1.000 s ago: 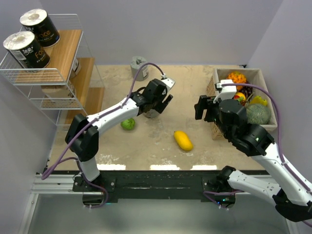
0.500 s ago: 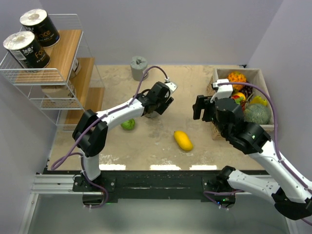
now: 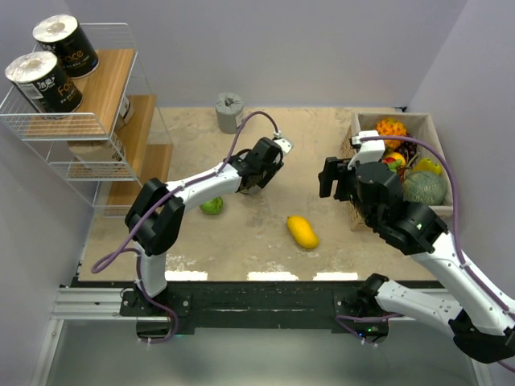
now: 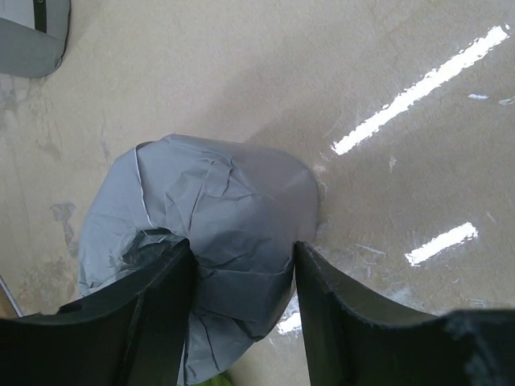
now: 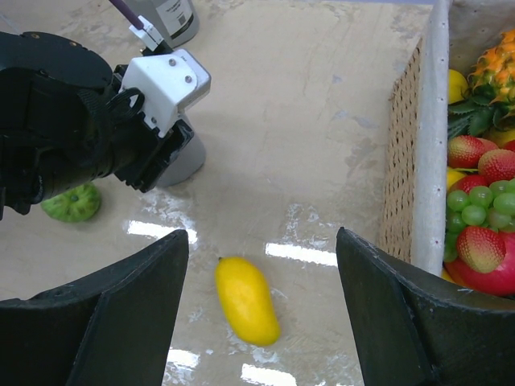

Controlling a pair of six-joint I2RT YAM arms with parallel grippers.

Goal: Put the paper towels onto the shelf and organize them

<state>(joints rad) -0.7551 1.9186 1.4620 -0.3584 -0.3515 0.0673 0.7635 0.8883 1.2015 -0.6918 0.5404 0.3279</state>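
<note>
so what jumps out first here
The left gripper clamped on a grey roll standing mid-table, the roll filling the gap between its fingers. Next, two black rolls standing on the top board of the shelf at far left, and the open right gripper poised near a yellow fruit.

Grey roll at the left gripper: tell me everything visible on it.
The grey roll is a short cylinder in crinkled matte grey wrap, with no print showing. It stands upright on the tan table, near its middle. The left gripper pinches it from above, with black jaws on both sides and wrap bulging past them.
</note>
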